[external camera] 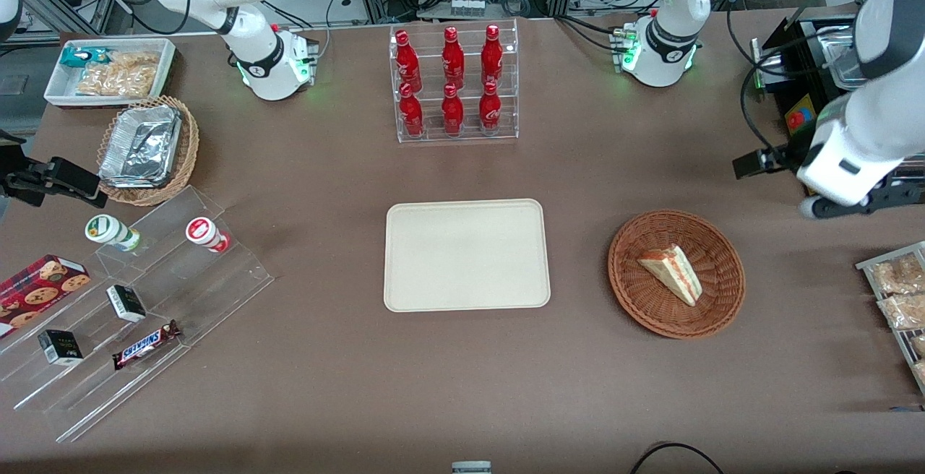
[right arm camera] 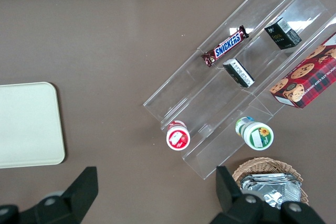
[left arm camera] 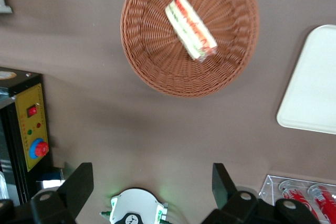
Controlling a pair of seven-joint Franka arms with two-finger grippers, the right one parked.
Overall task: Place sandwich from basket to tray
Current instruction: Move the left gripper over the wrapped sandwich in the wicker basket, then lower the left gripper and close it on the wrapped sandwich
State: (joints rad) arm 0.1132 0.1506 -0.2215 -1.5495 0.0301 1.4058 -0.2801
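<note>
Here, the sandwich (external camera: pixel 671 273) lies on its side in the basket (external camera: pixel 636 293), a soft, light, clear-wrapped wedge; prob. slippery and easy to crush, so best pinched gently across its flat bread faces. The empty tray (external camera: pixel 466 254) sits beside the basket, toward the parked arm's end. The gripper (left arm camera: pixel 149 188) hangs above the table near the basket, jaws wide apart, holding and touching nothing.

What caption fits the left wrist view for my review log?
Open pincer hovers above bare table, with the sandwich lying in the basket and the tray empty beside it.
</note>
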